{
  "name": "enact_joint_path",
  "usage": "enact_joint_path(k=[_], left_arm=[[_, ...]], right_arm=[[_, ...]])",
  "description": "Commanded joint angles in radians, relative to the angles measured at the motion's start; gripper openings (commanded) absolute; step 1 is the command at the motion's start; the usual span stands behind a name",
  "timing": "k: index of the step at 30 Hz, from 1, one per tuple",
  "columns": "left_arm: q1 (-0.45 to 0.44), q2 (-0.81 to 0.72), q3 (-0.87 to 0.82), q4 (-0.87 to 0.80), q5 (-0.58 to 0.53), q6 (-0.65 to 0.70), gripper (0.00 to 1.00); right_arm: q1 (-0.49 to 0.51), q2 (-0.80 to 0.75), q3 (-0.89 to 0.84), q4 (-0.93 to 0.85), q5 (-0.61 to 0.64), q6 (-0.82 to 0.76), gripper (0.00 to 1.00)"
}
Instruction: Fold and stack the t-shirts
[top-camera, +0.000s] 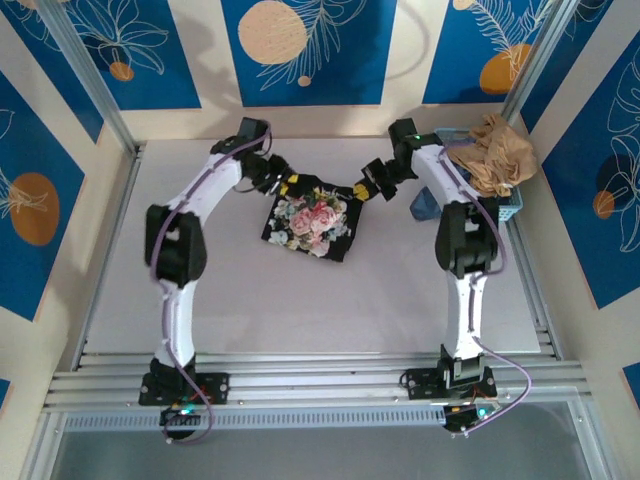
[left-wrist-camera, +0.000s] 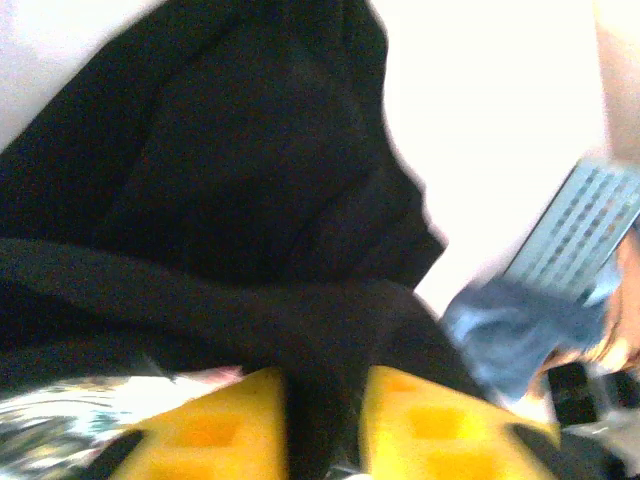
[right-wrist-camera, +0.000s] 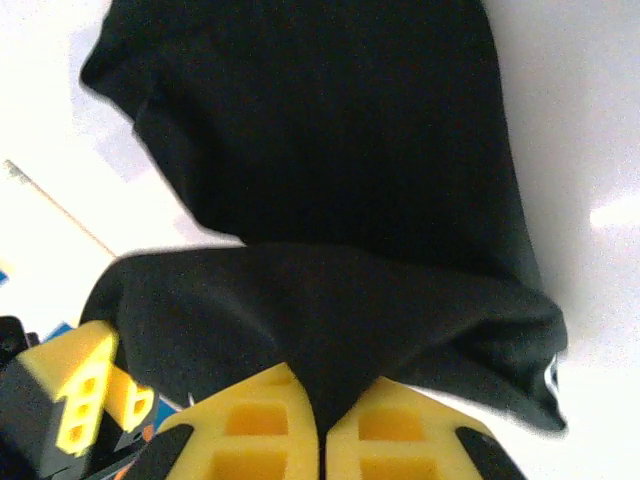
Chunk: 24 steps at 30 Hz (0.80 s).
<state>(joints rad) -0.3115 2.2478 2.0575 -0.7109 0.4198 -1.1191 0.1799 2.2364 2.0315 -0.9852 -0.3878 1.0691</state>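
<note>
Top external: we count one t-shirt (top-camera: 310, 222), folded square, mid-worktop (top-camera: 330, 300).
Material: soft black cloth, pink-white flower print.
Left jaws: slightly parted, cloth between; hold unclear.
Right jaws: nearly closed, pinching black cloth.

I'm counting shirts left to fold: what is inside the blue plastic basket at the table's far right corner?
A crumpled tan cloth heaps over the basket; anything beneath that cloth is covered.

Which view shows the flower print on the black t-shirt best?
The top external view: the flower print lies face up in full on the folded t-shirt. The left wrist view gives a blurred pale strip at lower left, possibly its edge. The right wrist view gives plain black cloth.
</note>
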Motion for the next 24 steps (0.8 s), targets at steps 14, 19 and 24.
enact_joint_path(k=[14, 19, 24], left_arm=[[0.003, -0.352, -0.383, 0.062, -0.170, 0.081, 0.58], [-0.106, -0.626, -0.929, 0.379, -0.169, -0.243, 0.64], [-0.263, -0.609, -1.110, 0.693, -0.250, -0.502, 0.75]], right_arm=[[-0.026, -0.020, 0.174, -0.038, 0.193, -0.136, 0.62], [0.041, -0.361, -0.275, 0.118, 0.216, -0.141, 0.62], [0.108, -0.720, -0.774, 0.352, 0.160, -0.009, 0.62]])
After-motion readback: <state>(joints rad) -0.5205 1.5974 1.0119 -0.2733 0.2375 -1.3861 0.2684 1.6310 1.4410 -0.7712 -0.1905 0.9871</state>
